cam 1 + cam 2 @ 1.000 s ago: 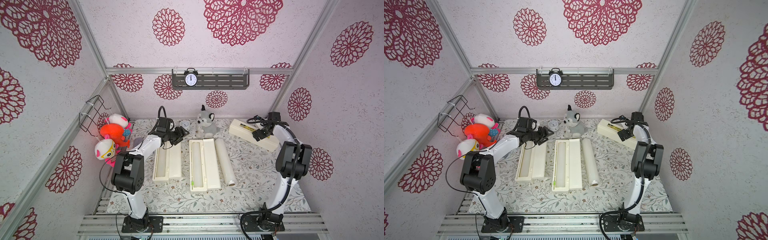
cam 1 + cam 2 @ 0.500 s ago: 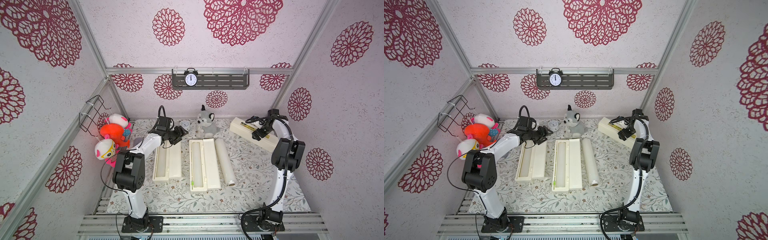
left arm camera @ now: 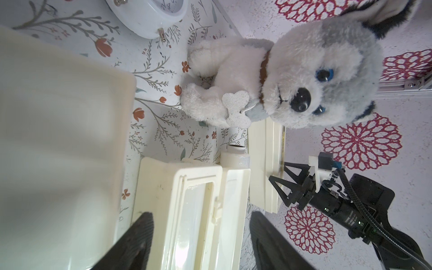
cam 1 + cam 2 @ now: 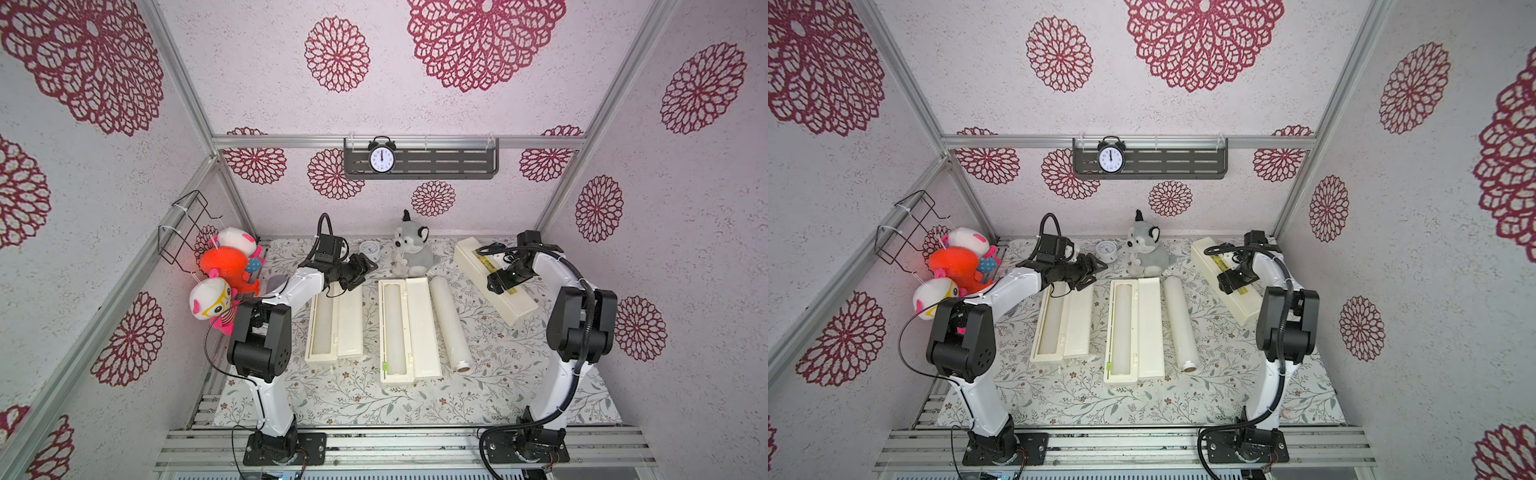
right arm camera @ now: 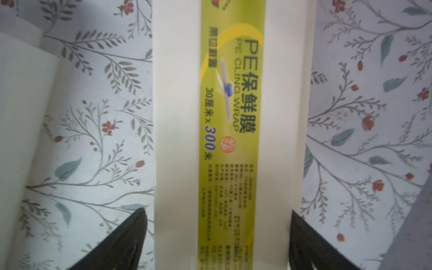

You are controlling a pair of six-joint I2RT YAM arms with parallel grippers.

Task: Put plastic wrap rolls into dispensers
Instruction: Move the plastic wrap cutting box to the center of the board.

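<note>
Table (image 4: 332,399) with floral cover; three dispensers lie on it.
- The left dispenser (image 4: 351,320) has its lid open, and the first roll (image 4: 324,324) is seated in its trough.
- The middle dispenser (image 4: 422,328) also has its lid open, with the second roll (image 4: 392,328) inside.
- The loose roll (image 4: 451,328) lies on the table just beside the middle dispenser's lid, parallel to it, on the right arm's side.
- The closed dispenser (image 4: 517,309) lies at an angle near the right arm, yellow-green label up.
- The right tool (image 5: 217,211) has its fingers spread and straddles the closed dispenser's width; I cannot tell whether they touch it.
- The left tool (image 4: 365,266) has its fingers spread and holds nothing, over the far end of the left dispenser.
</note>
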